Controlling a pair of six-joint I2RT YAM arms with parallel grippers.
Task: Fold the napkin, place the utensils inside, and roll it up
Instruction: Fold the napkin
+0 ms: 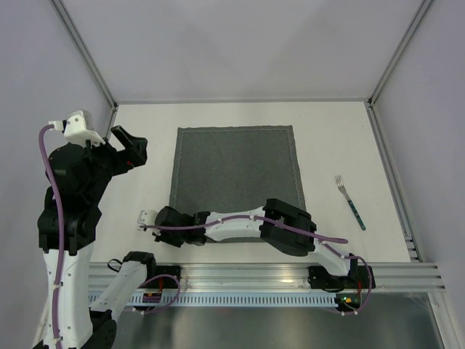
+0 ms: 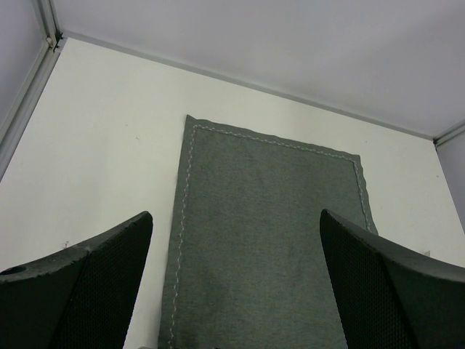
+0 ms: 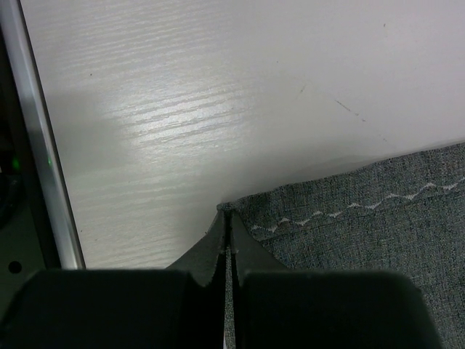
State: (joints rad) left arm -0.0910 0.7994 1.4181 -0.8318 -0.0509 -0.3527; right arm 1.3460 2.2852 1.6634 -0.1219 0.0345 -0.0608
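Note:
The dark grey napkin lies spread flat on the white table, its pale stitched hem visible. My right arm reaches across the near edge, and the right gripper is shut on the napkin's near-left corner. In the right wrist view the cloth is pinched between the closed fingertips of the right gripper. My left gripper is open and empty, raised left of the napkin. In its wrist view the left gripper looks out across the napkin. The fork with the teal handle lies right of the napkin.
A metal rail runs along the table's near edge, also seen in the right wrist view. Frame posts and pale walls bound the table at the back and sides.

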